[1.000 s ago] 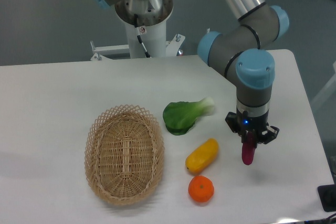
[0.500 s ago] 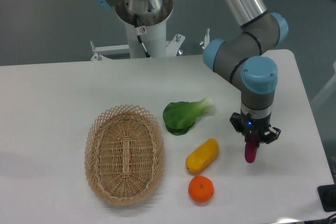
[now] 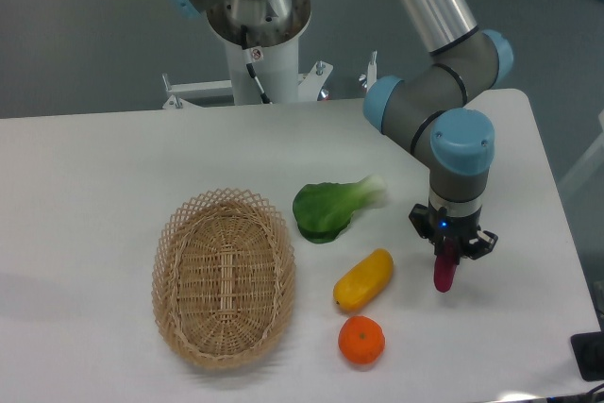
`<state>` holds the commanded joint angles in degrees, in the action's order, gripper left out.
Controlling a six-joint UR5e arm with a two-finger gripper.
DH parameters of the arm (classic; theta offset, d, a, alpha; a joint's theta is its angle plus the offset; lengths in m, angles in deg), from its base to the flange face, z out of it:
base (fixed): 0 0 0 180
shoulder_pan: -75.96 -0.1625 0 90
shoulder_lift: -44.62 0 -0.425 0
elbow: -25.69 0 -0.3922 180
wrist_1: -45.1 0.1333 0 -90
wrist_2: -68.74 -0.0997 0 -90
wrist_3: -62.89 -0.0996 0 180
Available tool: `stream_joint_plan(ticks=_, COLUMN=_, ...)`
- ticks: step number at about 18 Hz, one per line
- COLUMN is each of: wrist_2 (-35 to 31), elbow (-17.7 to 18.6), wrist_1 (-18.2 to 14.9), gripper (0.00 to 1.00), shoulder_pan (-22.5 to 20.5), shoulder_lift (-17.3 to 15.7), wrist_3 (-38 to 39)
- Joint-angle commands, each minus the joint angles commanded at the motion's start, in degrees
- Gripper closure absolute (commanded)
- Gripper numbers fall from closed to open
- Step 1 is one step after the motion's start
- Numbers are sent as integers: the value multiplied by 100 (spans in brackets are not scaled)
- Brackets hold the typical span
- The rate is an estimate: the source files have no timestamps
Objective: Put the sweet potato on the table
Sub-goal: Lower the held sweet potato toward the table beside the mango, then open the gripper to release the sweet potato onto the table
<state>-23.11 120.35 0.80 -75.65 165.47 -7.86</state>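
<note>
Now gripper (image 3: 445, 254) – sweet potato (image 3: 442, 274) clamped – has come down

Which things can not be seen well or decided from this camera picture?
- Sweet potato: its top is hidden between the fingers of the gripper; whether its lower tip touches the table cannot be told from this single view.
- Dark object at the right edge: cut off by the frame, not identifiable.
- Basket interior: looks bare, but the near wall hides part of the floor.
</note>
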Motion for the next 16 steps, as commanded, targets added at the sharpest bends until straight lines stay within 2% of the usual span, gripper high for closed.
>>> stream_joint_plan(ticks=4, wrist_2=-9, elbow=89, wrist_1=9, gripper=75, shoulder_pan=9, shoulder_lift=17, wrist_3=-9)
stream_joint_plan(ticks=7, wrist_2=0, elbow=44, wrist_1=35, gripper=68, shoulder_pan=9, shoulder_lift=53, wrist_3=-9)
stream_joint_plan(ticks=8, wrist_2=0, elbow=27, wrist_1=35, gripper=60, shoulder_pan=9, shoulder_lift=53, wrist_3=-9)
stream_joint_plan(ticks=9, wrist_2=0, elbow=1, wrist_1=35, gripper=45, shoulder_pan=9, shoulder_lift=53, wrist_3=-9)
stream_joint_plan(ticks=10, wrist_2=0, elbow=-34, wrist_1=53, gripper=14, shoulder_pan=9, shoulder_lift=53, wrist_3=-9)
stream_joint_plan(ticks=11, wrist_2=0, elbow=-78, wrist_1=79, gripper=0, shoulder_pan=9, shoulder_lift=79, wrist_3=-9)
stream_joint_plan(ticks=16, wrist_2=-9, elbow=-149, wrist_1=70, gripper=0, shoulder_pan=17, shoulder_lift=62, wrist_3=26)
